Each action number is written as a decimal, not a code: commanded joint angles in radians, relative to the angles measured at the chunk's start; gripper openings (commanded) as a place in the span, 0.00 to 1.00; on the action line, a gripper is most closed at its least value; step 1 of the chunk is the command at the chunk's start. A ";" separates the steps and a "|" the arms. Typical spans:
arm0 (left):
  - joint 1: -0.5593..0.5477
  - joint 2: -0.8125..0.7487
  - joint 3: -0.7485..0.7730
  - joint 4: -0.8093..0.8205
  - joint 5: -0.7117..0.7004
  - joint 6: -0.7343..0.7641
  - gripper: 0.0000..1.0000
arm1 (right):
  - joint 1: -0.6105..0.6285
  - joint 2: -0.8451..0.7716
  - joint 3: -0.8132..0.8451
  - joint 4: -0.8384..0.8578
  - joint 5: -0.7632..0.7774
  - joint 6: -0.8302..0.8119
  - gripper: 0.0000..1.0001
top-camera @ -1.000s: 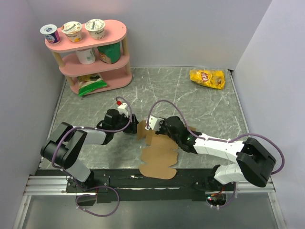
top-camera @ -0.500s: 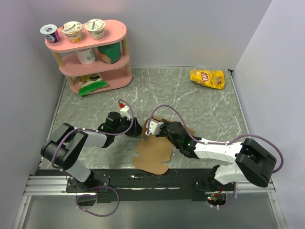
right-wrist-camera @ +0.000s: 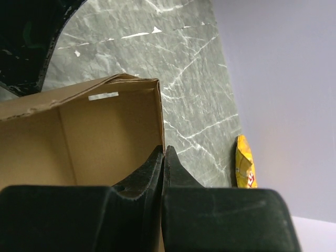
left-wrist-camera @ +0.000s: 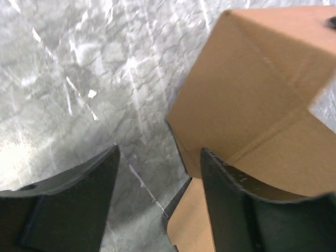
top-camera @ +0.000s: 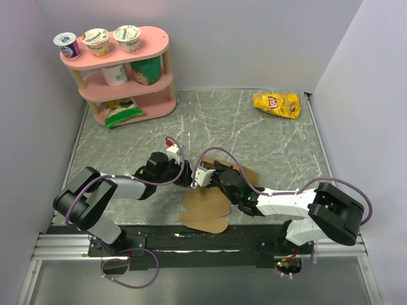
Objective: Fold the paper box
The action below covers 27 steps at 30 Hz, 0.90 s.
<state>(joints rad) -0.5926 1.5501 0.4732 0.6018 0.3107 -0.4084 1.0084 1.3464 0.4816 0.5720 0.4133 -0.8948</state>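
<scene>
One paper box (top-camera: pixel 205 213), one chip bag (top-camera: pixel 276 104), one shelf (top-camera: pixel 152 43).

Paper box (left-wrist-camera: pixel 252 100): plain brown cardboard, matt, smooth w/ pressed crease lines; cut edges a bit fibrous. Table (top-camera: pixel 254 127): grey marble-look top w/ white veins, soft sheen. Left gripper (left-wrist-camera: pixel 158 157) fingers (left-wrist-camera: pixel 68 210): black plastic, matt, fine-grained. Chip bag (top-camera: pixel 276 104): glossy yellow foil. Shelf (top-camera: pixel 156 43): pink boards, matt; posts (top-camera: pixel 168 67) look like wood.
</scene>
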 commanded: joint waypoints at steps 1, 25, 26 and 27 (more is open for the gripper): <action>-0.026 -0.062 -0.010 0.087 0.013 0.022 0.73 | 0.015 0.014 0.002 0.077 0.018 0.022 0.01; -0.078 -0.079 -0.128 0.328 -0.015 0.014 0.79 | 0.153 0.117 -0.115 0.465 0.220 -0.121 0.06; -0.078 -0.074 -0.130 0.361 -0.018 0.016 0.79 | 0.156 0.122 -0.113 0.450 0.220 -0.113 0.06; -0.078 -0.067 -0.133 0.377 -0.025 0.016 0.79 | 0.160 0.125 -0.110 0.440 0.220 -0.109 0.06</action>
<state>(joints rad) -0.6640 1.4780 0.3405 0.8356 0.3141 -0.4007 1.1481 1.4555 0.3717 0.9394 0.6174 -1.0157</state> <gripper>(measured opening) 0.797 0.063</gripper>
